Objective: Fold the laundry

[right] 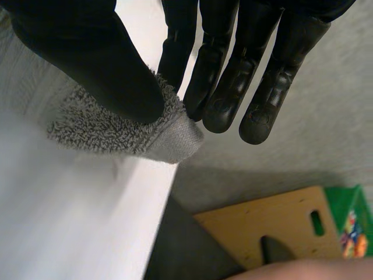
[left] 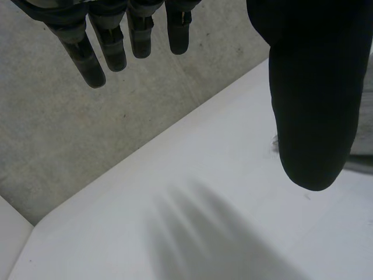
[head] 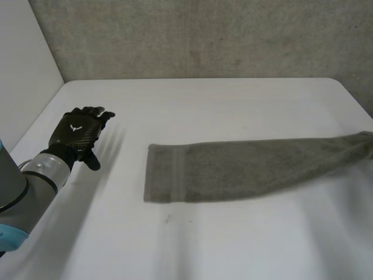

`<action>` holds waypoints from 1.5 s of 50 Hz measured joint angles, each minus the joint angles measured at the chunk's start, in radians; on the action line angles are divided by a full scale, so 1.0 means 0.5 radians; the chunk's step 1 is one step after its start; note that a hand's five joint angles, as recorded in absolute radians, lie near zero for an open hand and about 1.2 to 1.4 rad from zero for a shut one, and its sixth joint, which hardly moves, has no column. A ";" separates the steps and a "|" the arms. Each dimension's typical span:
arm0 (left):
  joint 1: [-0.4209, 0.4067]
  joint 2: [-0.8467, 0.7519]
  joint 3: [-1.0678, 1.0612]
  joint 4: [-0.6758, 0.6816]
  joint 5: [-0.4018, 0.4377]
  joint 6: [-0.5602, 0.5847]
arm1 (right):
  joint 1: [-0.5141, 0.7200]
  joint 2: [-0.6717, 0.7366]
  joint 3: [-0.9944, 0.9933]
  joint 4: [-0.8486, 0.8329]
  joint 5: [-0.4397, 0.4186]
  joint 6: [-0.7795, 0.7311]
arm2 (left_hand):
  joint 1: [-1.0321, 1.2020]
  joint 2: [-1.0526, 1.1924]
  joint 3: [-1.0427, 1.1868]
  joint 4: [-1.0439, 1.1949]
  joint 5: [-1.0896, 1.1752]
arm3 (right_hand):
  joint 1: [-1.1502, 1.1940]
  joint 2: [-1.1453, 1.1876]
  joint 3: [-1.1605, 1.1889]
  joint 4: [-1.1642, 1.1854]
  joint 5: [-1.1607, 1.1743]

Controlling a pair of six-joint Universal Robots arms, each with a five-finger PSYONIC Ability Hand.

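Observation:
A grey towel (head: 233, 169) lies on the white table (head: 204, 99) as a long folded strip, from the middle out to the table's right edge. There, in the right wrist view, my right hand (right: 227, 70) pinches the towel's end corner (right: 116, 131) between thumb and fingers, just over the table edge (right: 157, 204). My left hand (head: 78, 134) hovers over the table's left side, well apart from the towel's near end. Its fingers (left: 108, 49) and thumb are straight and hold nothing.
A concrete floor (head: 204, 35) runs behind the table. Past the table's right edge, on the grey floor, lie a wooden board with a slot (right: 274, 233) and a green box (right: 349, 216).

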 measured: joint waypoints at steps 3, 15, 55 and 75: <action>0.000 0.005 -0.001 0.000 0.001 0.000 | 0.116 -0.042 -0.025 -0.041 -0.031 0.044 | 0.000 0.000 0.000 0.000 0.000 | 0.003 0.000 0.000 0.004 0.000; 0.006 0.048 -0.013 0.000 0.000 0.000 | 1.159 -0.073 -0.061 -0.184 -0.395 0.272 | 0.000 0.000 0.000 0.000 0.000 | 0.011 -0.002 0.008 0.005 0.005; -0.690 -0.204 0.373 -0.034 -0.079 -0.110 | 1.163 -0.144 0.366 0.120 -0.322 0.974 | 0.000 0.000 0.000 0.000 0.000 | -1.475 -1.896 -1.944 -1.924 -1.837; -0.725 -0.361 0.357 -0.106 -0.218 -0.255 | 0.910 -0.018 0.769 -0.483 -0.164 0.858 | 0.000 0.000 0.000 0.000 0.000 | -0.066 -0.012 -0.067 -0.010 -0.057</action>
